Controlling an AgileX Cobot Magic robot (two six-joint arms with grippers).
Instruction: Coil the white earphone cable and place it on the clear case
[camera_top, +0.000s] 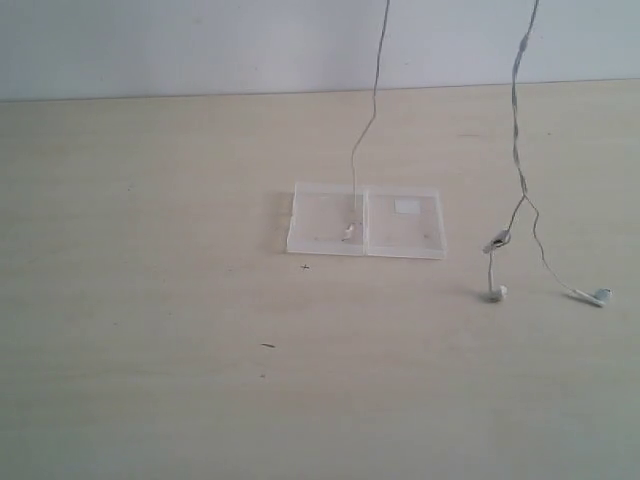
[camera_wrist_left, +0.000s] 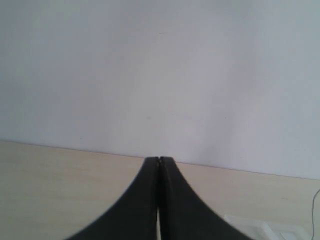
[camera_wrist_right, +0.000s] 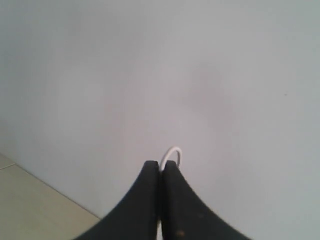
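The white earphone cable (camera_top: 516, 130) hangs in two thin strands from above the exterior view. One strand drops to its plug end (camera_top: 348, 232), which rests on the clear case (camera_top: 405, 235). The other runs down past a small inline piece (camera_top: 497, 240) to two earbuds (camera_top: 497, 292) (camera_top: 600, 296) lying on the table to the right of the case. My right gripper (camera_wrist_right: 161, 164) is shut on the cable, and a small white loop (camera_wrist_right: 175, 151) sticks out past its tips. My left gripper (camera_wrist_left: 159, 159) is shut, high above the table, holding nothing. Both grippers are outside the exterior view.
The case lies open and flat on a pale wooden table (camera_top: 150, 300), with a white label (camera_top: 407, 206) on its right half. A plain white wall (camera_top: 200, 40) stands behind. A corner of the case (camera_wrist_left: 250, 227) shows in the left wrist view.
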